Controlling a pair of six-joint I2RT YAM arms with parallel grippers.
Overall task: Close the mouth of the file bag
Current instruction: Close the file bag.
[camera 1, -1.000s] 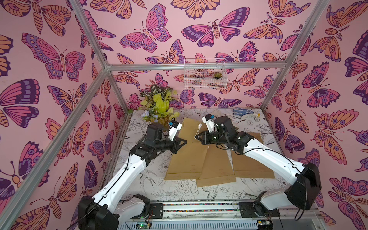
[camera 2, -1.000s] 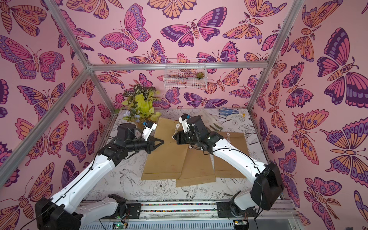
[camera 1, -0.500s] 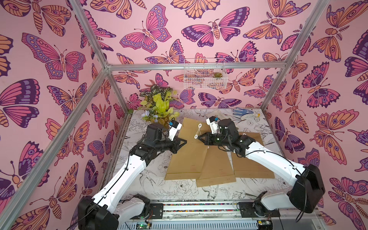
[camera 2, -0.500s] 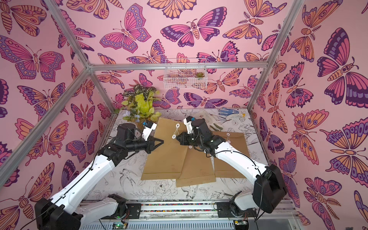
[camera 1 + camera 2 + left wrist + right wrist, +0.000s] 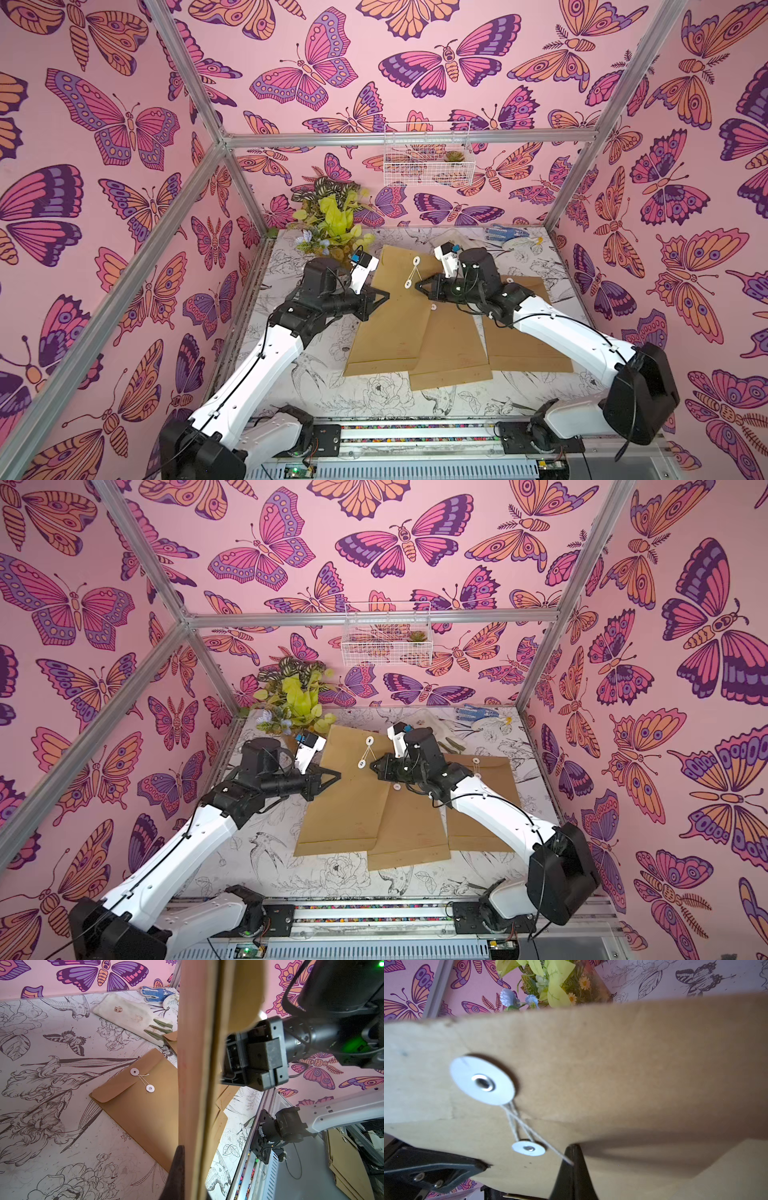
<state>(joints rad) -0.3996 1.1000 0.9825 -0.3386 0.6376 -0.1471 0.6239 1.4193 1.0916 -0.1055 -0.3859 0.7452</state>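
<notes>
The brown file bag (image 5: 395, 320) (image 5: 345, 808) is lifted at its left edge, where my left gripper (image 5: 385, 295) (image 5: 338, 775) is shut on it. In the left wrist view the file bag (image 5: 199, 1064) runs edge-on between the fingers (image 5: 176, 1174). The flap is folded down, and a white string (image 5: 517, 1124) runs between the two white discs (image 5: 482, 1080) (image 5: 528, 1148). My right gripper (image 5: 417, 285) (image 5: 372, 765) (image 5: 574, 1154) is shut on the string's free end, just beside the lower disc (image 5: 408, 284).
Two more brown envelopes (image 5: 449, 353) (image 5: 523, 345) lie overlapping to the right, under my right arm. Gloves (image 5: 505, 239) lie at the back right. A plant (image 5: 332, 224) stands at the back left. A wire basket (image 5: 428, 153) hangs on the back wall.
My right arm has shifted a little to the right, its gripper still by the lower disc. The left arm and the file bag have stayed put.
</notes>
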